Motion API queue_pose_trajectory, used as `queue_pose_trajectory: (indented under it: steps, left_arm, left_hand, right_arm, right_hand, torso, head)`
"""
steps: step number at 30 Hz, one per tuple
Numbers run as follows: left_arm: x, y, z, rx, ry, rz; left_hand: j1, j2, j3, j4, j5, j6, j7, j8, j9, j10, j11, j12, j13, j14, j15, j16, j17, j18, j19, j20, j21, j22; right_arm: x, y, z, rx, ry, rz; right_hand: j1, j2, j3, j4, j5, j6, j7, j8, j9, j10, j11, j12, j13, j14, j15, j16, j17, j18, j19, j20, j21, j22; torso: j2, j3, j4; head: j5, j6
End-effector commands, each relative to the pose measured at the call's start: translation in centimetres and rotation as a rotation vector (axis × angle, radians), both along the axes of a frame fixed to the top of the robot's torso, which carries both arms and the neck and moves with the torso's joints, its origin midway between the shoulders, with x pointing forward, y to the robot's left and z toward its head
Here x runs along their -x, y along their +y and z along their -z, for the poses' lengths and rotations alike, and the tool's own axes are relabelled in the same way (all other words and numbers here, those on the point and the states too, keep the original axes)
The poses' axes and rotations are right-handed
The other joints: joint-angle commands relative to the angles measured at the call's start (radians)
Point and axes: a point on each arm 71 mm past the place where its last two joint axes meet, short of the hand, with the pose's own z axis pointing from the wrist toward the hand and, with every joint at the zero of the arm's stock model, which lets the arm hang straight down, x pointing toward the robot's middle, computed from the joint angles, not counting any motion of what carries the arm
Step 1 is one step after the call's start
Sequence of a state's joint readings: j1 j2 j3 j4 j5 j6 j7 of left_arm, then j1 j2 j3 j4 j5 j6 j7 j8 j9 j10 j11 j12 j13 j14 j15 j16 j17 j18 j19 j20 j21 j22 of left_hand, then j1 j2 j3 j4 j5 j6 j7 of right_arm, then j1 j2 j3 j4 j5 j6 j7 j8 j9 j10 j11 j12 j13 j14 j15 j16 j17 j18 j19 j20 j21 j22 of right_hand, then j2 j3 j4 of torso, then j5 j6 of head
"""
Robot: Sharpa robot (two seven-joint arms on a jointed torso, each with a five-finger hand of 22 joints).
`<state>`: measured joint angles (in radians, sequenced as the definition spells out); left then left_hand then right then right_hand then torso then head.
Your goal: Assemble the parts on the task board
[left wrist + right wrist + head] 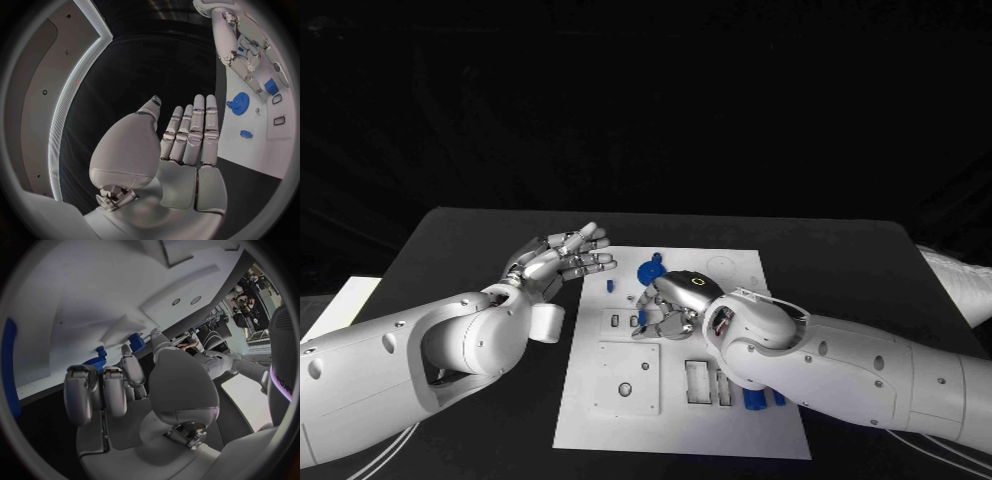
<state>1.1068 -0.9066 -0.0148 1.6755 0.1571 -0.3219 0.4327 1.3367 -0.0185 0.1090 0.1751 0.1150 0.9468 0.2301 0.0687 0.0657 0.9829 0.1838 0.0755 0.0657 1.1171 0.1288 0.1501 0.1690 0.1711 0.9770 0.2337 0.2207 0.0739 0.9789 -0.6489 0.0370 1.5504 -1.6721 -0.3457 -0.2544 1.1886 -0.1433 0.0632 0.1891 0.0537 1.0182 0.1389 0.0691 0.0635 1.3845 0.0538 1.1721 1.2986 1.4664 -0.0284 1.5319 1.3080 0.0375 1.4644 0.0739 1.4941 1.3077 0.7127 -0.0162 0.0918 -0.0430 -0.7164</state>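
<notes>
A white task board (678,420) lies mid-table; the right hand (672,305) rests on its centre, fingers curled down by a small blue part (642,297), though whether they pinch it I cannot tell; the left hand (564,256) hovers beside the board's edge, fingers straight, holding nothing; one blue gear (651,271) lies just beyond the right hand.

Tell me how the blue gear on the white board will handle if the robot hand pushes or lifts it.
The blue gear looks like hard plastic, so probably stiff and light. It lies flat on the task board, so a push would likely slide it rather than roll it. Its thin toothed rim may make pinching it off the board awkward.
</notes>
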Motion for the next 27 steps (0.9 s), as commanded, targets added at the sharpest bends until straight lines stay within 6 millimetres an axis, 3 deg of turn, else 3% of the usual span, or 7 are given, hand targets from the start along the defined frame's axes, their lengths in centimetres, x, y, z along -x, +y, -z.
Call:
queue_pose_trajectory:
  steps: [1, 8, 14, 19, 22, 25, 27]
  left_arm:
    - [0.0, -0.2, -0.1, 0.015, -0.006, 0.015]
    - [-0.1, -0.1, 0.0, -0.020, -0.014, 0.025]
    - [-0.5, 0.1, 0.7, -0.175, -0.013, 0.093]
    - [-0.9, -0.1, 1.4, -0.384, 0.049, 0.217]
    - [-1.4, -0.6, 1.7, -0.603, 0.092, 0.350]
    - [-1.9, -0.9, 1.7, -0.811, 0.129, 0.433]
    - [-2.0, -1.2, 1.7, -0.912, 0.145, 0.469]
  left_hand:
    - [-0.003, 0.008, -0.001, -0.007, -0.005, 0.003, 0.004, -0.003, 0.000, 0.005, -0.001, -0.002, 0.000, -0.003, 0.000, -0.007, 0.002, 0.013, 0.004, 0.004, -0.006, -0.001]
    - [0.000, 0.014, 0.001, -0.021, -0.004, 0.022, -0.009, 0.000, 0.001, 0.038, -0.014, 0.008, 0.004, 0.042, -0.015, 0.010, 0.020, 0.014, 0.038, -0.009, 0.007, 0.003]
    - [0.002, 0.013, 0.022, -0.027, -0.004, 0.112, -0.071, 0.024, 0.010, 0.233, -0.098, 0.072, 0.034, 0.366, -0.119, 0.221, 0.169, 0.012, 0.292, -0.116, 0.166, 0.076]
    - [-0.024, -0.022, 0.042, -0.006, -0.007, 0.160, -0.113, 0.026, 0.019, 0.399, -0.148, 0.161, 0.115, 0.425, -0.171, 1.125, 1.041, -0.001, 0.426, -0.175, 0.381, 0.229]
    - [-0.102, -0.034, -0.002, 0.057, -0.010, 0.162, -0.134, 0.075, 0.048, 0.382, -0.156, 0.396, 0.323, 0.437, -0.179, 1.359, 1.316, -0.053, 0.467, -0.196, 0.780, 0.681]
    - [-0.133, -0.025, -0.053, 0.118, -0.004, 0.139, -0.151, 0.162, 0.096, 0.290, -0.170, 0.815, 0.726, 0.448, -0.189, 1.407, 1.381, -0.063, 0.438, -0.199, 0.934, 0.845]
    - [-0.154, -0.010, -0.072, 0.105, -0.007, 0.135, -0.141, 0.194, 0.116, 0.299, -0.174, 0.909, 0.823, 0.454, -0.186, 1.421, 1.402, -0.071, 0.442, -0.194, 0.980, 0.907]
  right_arm:
    - [0.1, -0.2, -1.2, -0.131, -0.104, 0.027]
    - [1.0, -1.1, -3.2, -0.336, -0.216, -0.030]
    - [0.7, -4.1, -5.6, -0.499, -0.149, -0.082]
    - [-1.4, -8.5, -7.6, -0.579, 0.036, 0.011]
    - [-2.8, -12.0, -9.2, -0.618, 0.091, 0.098]
    - [-3.5, -14.4, -10.1, -0.633, 0.097, 0.158]
    - [-3.7, -15.3, -10.4, -0.636, 0.096, 0.181]
  right_hand:
    - [0.031, 0.001, -0.045, 0.044, 0.001, -0.005, -0.001, 0.001, 0.003, -0.009, -0.002, -0.003, -0.004, 0.084, 0.007, -0.003, 0.171, 0.000, 0.029, 0.008, -0.005, 0.093]
    - [0.091, 0.012, -0.080, 0.097, 0.017, -0.007, -0.001, 0.003, 0.003, -0.004, -0.001, 0.016, 0.002, 0.088, 0.007, 0.004, 0.188, 0.001, 0.028, 0.009, -0.007, 0.089]
    - [0.147, 0.050, -0.068, 0.075, 0.061, -0.006, -0.001, 0.003, 0.003, -0.011, -0.001, 0.011, -0.004, 0.083, 0.007, -0.007, 0.167, 0.003, 0.022, 0.009, -0.014, 0.077]
    - [0.177, 0.069, -0.066, 0.054, 0.075, -0.009, 0.000, 0.002, 0.003, -0.035, -0.001, -0.028, -0.034, 0.076, 0.007, -0.022, 0.141, 0.011, 0.004, 0.009, -0.034, 0.040]
    - [0.189, 0.079, -0.066, 0.041, 0.095, -0.009, 0.000, 0.002, 0.003, -0.039, -0.001, -0.035, -0.041, 0.075, 0.006, -0.026, 0.135, 0.012, 0.001, 0.008, -0.039, 0.033]
    - [0.191, 0.082, -0.067, 0.038, 0.100, -0.009, 0.000, 0.002, 0.003, -0.039, -0.001, -0.035, -0.042, 0.075, 0.006, -0.027, 0.134, 0.013, 0.001, 0.008, -0.040, 0.031]
    - [0.192, 0.083, -0.068, 0.037, 0.103, -0.009, 0.000, 0.003, 0.003, -0.039, -0.001, -0.035, -0.042, 0.075, 0.006, -0.027, 0.133, 0.013, 0.001, 0.008, -0.040, 0.032]
  torso:
    - [0.000, 0.0006, 0.0002]
    - [-0.001, 0.0016, 0.0001]
    - [-0.008, 0.0040, -0.0033]
    - [-0.019, 0.0067, -0.0089]
    - [-0.029, 0.0090, -0.0134]
    - [-0.034, 0.0123, -0.0176]
    - [-0.036, 0.0140, -0.0204]
  head:
    - [-0.002, 0.001]
    - [0.000, 0.004]
    - [0.007, 0.005]
    - [0.013, 0.005]
    - [0.016, 0.002]
    - [0.021, -0.002]
    - [0.023, -0.003]
